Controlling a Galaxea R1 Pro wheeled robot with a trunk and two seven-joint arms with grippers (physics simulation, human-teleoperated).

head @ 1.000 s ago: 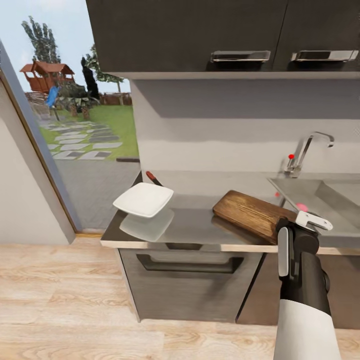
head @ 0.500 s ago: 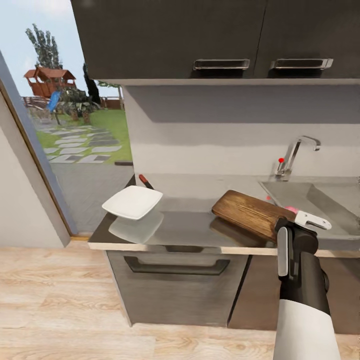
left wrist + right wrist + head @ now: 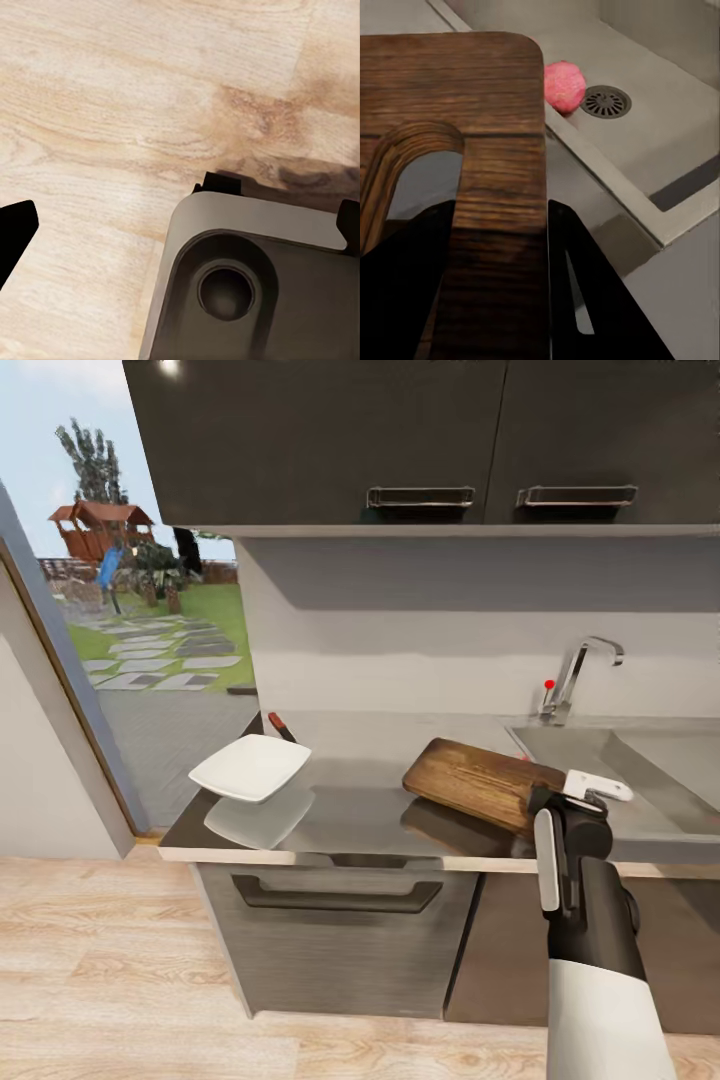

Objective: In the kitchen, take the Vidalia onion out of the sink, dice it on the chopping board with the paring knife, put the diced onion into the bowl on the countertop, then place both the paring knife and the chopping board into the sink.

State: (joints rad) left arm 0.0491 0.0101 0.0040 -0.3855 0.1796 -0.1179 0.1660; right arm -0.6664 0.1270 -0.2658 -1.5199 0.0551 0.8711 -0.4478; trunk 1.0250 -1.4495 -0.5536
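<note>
Behind sink (image 3: 675, 135) wall, onion (image 3: 564, 85) lies beside pincer-held chopping board (image 3: 472, 112).

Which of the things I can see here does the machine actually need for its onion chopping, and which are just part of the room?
Needed for the job:
- wooden board, its end between the fingers of the right claw
- pink onion in the sink
- white bowl
- knife behind the bowl
- countertop

Just there:
- tap
- upper cupboards
- garden playhouse
</note>
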